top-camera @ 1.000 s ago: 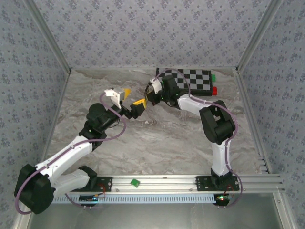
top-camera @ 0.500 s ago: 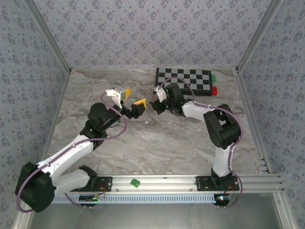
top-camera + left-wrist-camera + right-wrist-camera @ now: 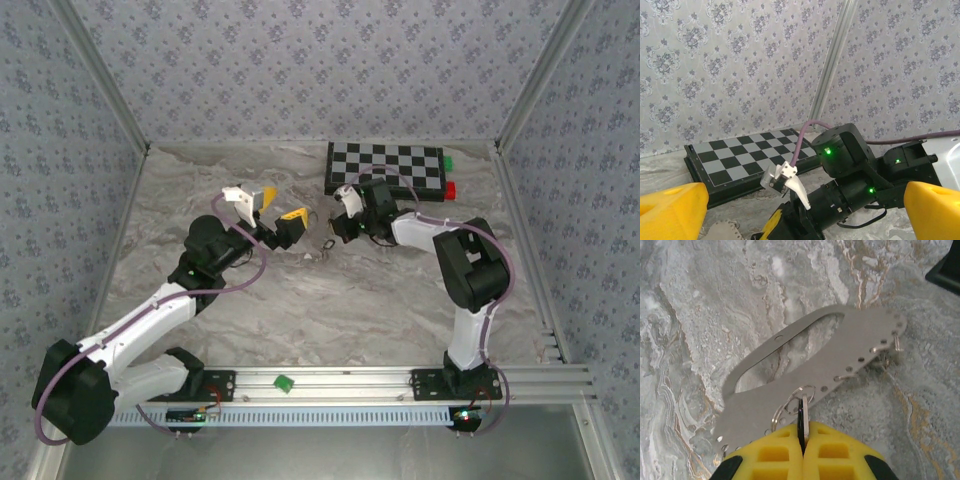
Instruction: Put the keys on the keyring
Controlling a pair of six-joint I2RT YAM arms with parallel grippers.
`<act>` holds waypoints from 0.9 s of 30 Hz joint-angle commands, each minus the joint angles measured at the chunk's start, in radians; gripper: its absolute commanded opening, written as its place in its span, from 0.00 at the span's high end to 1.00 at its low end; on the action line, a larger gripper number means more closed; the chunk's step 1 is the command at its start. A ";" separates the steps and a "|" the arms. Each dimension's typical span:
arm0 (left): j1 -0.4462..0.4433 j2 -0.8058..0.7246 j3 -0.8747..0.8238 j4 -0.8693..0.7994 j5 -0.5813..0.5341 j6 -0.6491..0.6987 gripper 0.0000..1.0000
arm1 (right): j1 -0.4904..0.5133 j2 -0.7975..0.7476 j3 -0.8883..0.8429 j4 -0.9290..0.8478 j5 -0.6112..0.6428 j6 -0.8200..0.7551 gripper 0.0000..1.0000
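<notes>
The right hand [image 3: 801,438] clamps a key [image 3: 800,419] above a perforated metal plate [image 3: 850,347] near the chessboard [image 3: 385,166] at the surface's far edge, while the left hand [image 3: 279,206] gapes wide.

My yellow fingertips [image 3: 670,212] sit at the lower left and lower right corners, spread wide. Between them, lower centre: the other arm [image 3: 855,175], black, green lights lit. Checkerboard [image 3: 747,160] at left centre, below the patterned wall [image 3: 715,65]. Metal post [image 3: 832,55] at upper centre.
</notes>
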 commanded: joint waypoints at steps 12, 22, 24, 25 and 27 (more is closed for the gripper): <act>0.006 0.006 0.007 0.061 0.019 -0.017 0.00 | 0.022 -0.067 0.048 -0.305 0.205 -0.097 1.00; 0.006 0.005 0.003 0.073 0.026 -0.029 0.00 | 0.027 -0.091 0.033 -0.408 0.282 -0.101 0.94; 0.006 0.002 0.001 0.073 0.026 -0.029 0.00 | 0.027 -0.097 0.023 -0.416 0.294 -0.101 0.87; 0.006 0.000 0.002 0.073 0.026 -0.030 0.00 | 0.028 -0.100 0.018 -0.419 0.303 -0.100 0.85; 0.006 -0.001 0.000 0.073 0.026 -0.029 0.00 | 0.028 -0.111 0.005 -0.428 0.321 -0.097 0.82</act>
